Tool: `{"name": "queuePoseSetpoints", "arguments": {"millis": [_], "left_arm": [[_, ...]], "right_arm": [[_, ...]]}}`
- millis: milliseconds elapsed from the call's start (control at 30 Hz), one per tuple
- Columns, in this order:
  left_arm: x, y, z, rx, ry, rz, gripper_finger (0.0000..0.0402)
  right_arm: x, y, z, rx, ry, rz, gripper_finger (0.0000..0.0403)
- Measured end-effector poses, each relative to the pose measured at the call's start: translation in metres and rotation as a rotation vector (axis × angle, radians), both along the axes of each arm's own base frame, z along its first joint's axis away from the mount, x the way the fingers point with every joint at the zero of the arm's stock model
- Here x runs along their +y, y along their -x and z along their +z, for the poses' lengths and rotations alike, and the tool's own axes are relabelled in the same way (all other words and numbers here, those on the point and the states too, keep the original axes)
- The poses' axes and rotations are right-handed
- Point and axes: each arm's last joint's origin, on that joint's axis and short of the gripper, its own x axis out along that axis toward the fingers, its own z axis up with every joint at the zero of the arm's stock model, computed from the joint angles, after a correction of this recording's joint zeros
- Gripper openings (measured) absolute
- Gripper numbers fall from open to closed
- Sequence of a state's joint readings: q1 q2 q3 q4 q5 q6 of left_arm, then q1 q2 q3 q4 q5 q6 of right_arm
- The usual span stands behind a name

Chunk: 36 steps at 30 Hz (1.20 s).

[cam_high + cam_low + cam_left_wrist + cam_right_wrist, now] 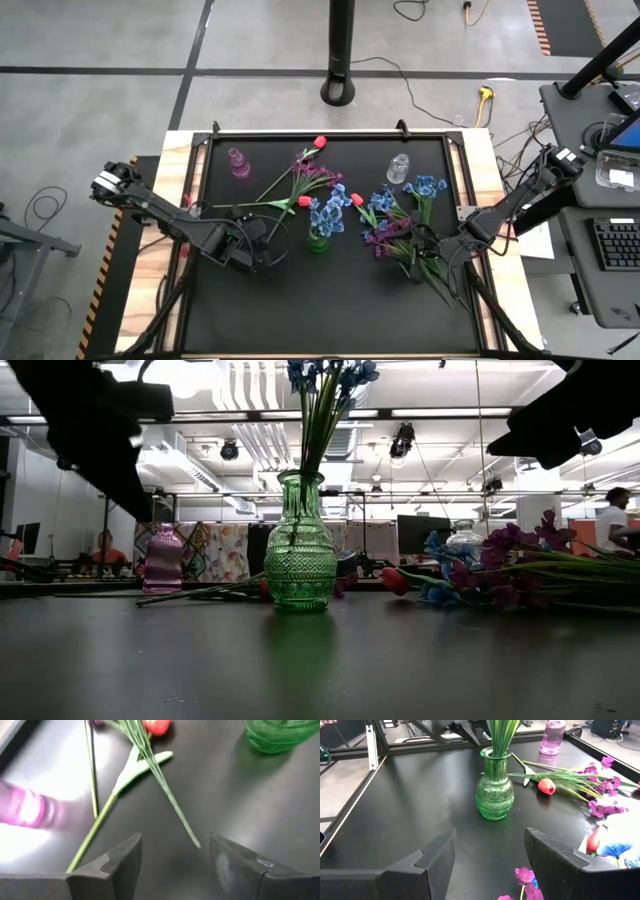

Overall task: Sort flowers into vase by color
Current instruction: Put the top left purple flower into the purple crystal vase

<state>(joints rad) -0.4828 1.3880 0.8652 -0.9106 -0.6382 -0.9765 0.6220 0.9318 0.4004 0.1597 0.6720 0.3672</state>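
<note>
The green vase (318, 239) stands at the centre of the black table (330, 320) with blue flowers (327, 212) already in it; the pink vase (239, 163) sits towards 10 o'clock and the clear vase (398, 168) towards 1 o'clock, both without flowers. A bunch of purple flowers (312, 170) with a red bud (304, 201) lies loose at 11 o'clock of the green vase; a mixed heap of blue, purple and red (400, 222) lies at 3 o'clock.

The left gripper (262, 243) hangs low at 9 o'clock of the green vase, fingers apart and holding nothing, with the stem ends (192, 837) of the purple bunch just ahead of it. The right gripper (432, 250) waits at the 4 o'clock edge of the mixed heap, fingers likewise apart.

The step in hand looks like a pick from the purple bunch; it would go best by closing on one thin stem near its free end, clear of the broad leaf (134, 770) and the neighbouring stems, so only one colour lifts; the stems lie flat and crossed, so a low, square approach matters.

The table is matt black and slightly reflective, framed by pale wood (150, 270); beyond it lie a grey floor (90, 110), cables, a desk with a keyboard (615, 245), and an open workshop with people seated far off.
</note>
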Motion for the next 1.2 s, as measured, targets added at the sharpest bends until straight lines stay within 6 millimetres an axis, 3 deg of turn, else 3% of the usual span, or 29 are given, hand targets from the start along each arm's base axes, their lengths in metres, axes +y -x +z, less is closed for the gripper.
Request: {"name": "queuePoseSetpoints", "arguments": {"millis": [333,567,733,933,1200], "left_arm": [[0.034,-0.002,-0.035,0.069,-0.132,-0.101,0.0194],[0.093,-0.014,-0.061,0.071,0.013,-0.264,0.0168],[0.128,-0.013,-0.064,0.003,0.069,-0.181,0.0156],[0.134,-0.023,-0.051,-0.116,0.191,-0.108,0.0169],[0.116,-0.025,-0.053,-0.125,0.204,-0.114,0.0244]], "right_arm": [[0.0,0.0,0.0,0.0,0.0,-0.001,0.0226],[0.0,0.0,0.0,-0.004,-0.033,-0.013,0.0226],[0.0,0.0,0.0,-0.007,-0.043,-0.016,0.0226],[0.0,0.0,0.001,-0.009,-0.045,-0.016,0.0226],[0.0,0.0,0.001,-0.009,-0.043,-0.015,0.0226]]}}
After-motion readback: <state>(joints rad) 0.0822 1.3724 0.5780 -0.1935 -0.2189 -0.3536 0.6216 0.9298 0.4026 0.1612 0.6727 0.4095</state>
